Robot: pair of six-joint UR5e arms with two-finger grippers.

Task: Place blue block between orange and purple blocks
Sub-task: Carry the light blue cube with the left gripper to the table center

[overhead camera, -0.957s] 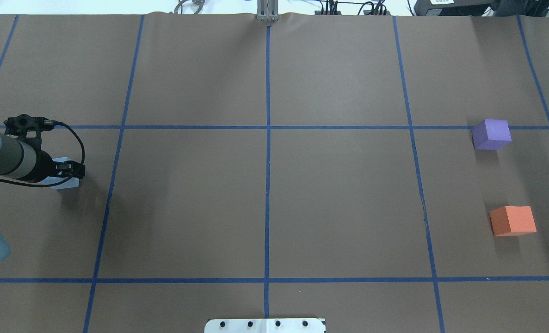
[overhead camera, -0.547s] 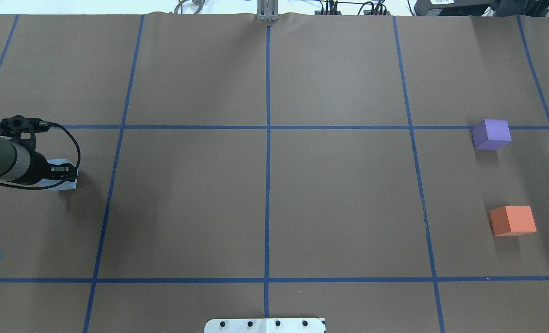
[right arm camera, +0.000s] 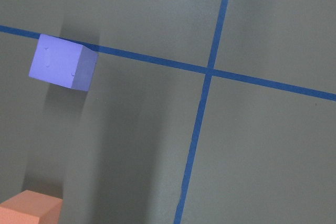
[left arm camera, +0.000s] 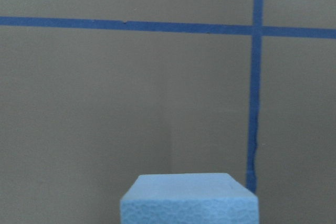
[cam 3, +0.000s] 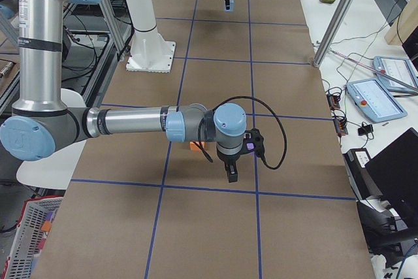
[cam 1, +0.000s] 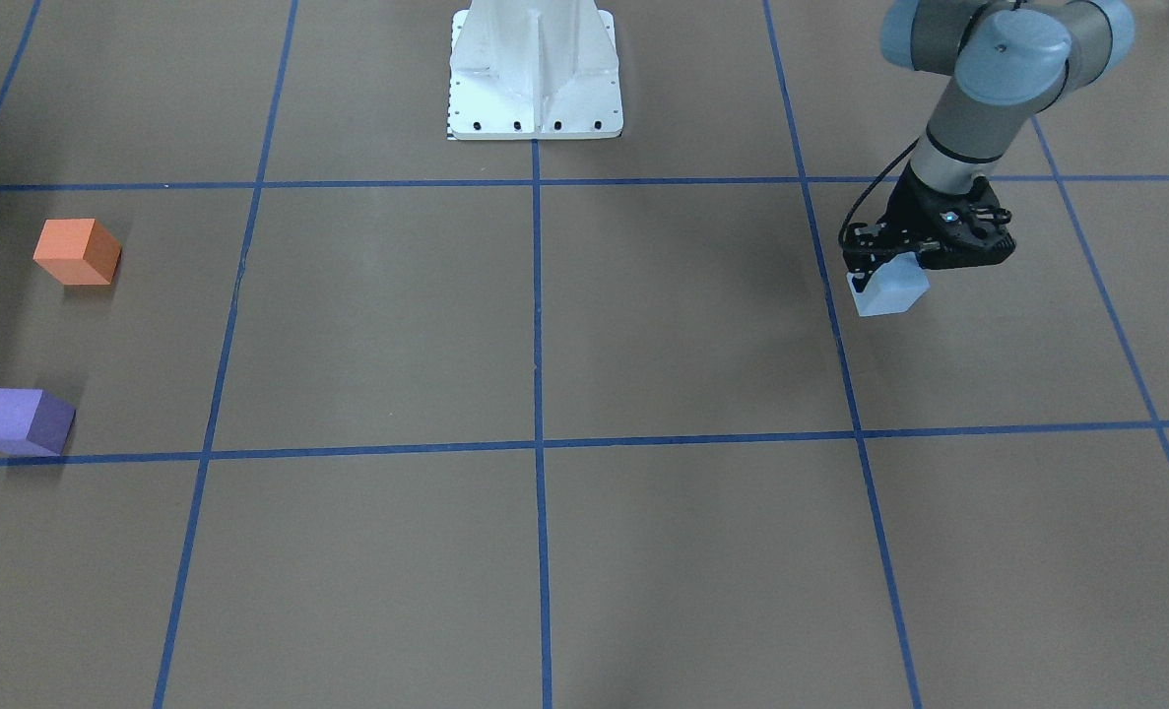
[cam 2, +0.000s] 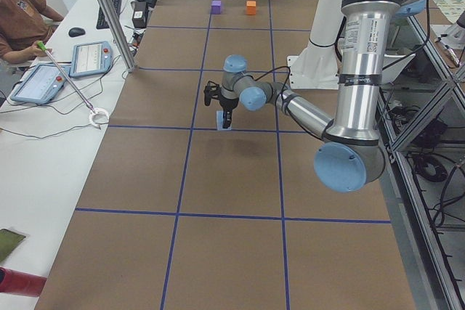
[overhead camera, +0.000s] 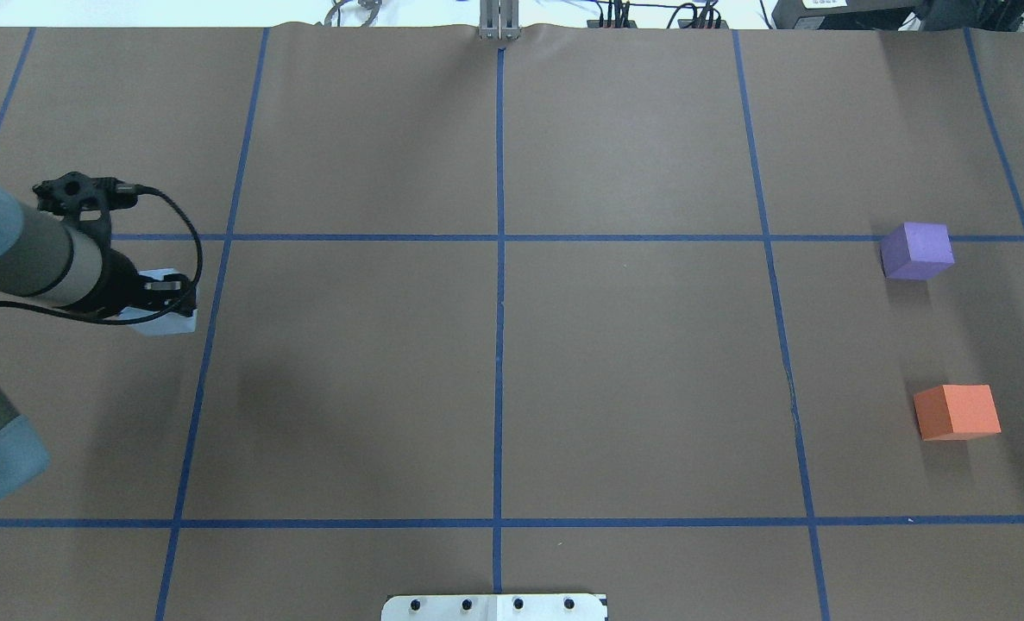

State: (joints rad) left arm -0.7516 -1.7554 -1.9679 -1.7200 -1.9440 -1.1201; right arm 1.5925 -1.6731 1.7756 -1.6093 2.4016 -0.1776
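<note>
Table point(overhead camera: 632, 362): brown paper, gridded with blue tape lines point(overhead camera: 499, 345).

Left arm point(cam 1: 968, 118): out over the table's left end, upper links high, forearm sloping down, wrist pointed nearly straight at the table. A black cable loops off the wrist.

Right arm point(cam 3: 130, 122): seen only in the right-side view. Forearm level and low across the table, wrist turned down.

Left claw point(cam 1: 894, 266): partly closed on the blue block point(cam 1: 889, 292), a finger on each side. The front view shows the grip best; overhead, the wrist covers most of the block. In the left-side view the block's shadow lies apart from it on the table, so it looks held off the surface.

Right claw point(cam 3: 231, 176): points down. Cannot tell whether wide or closed; the right wrist view shows no fingers.

Orange block point(overhead camera: 958, 412) and purple block point(overhead camera: 917, 250): at the table's right end, apart from each other, purple farther from the robot, beside a tape line. The blue block is well apart from both, across the table.

The blue block is a pale blue cube. The left wrist view alone shows its pitted foam surface, at the frame's bottom edge. The right wrist view shows faint dents on the purple block's top and only a corner of the orange.
</note>
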